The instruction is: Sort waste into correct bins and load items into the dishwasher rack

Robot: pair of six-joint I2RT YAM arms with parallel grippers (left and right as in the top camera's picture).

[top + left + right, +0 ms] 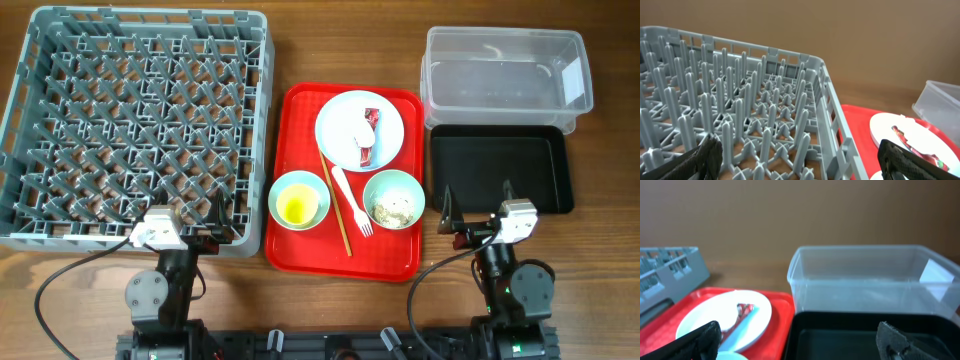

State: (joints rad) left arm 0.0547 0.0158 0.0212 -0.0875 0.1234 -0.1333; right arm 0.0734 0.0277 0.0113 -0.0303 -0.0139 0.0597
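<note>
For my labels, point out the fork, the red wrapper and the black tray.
fork (pixel 350 200), overhead view, on its handle.
red wrapper (pixel 369 135), overhead view, on its middle.
black tray (pixel 500 170), overhead view, on its bare floor.

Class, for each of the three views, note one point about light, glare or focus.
Overhead: even light, soft shadows, all sharp, faint sheen on the tub. Left wrist: rack pegs crisp, jaws dark and blurred at the bottom corners. Right wrist: soft throughout, plate hazy, jaws blurred.
</note>
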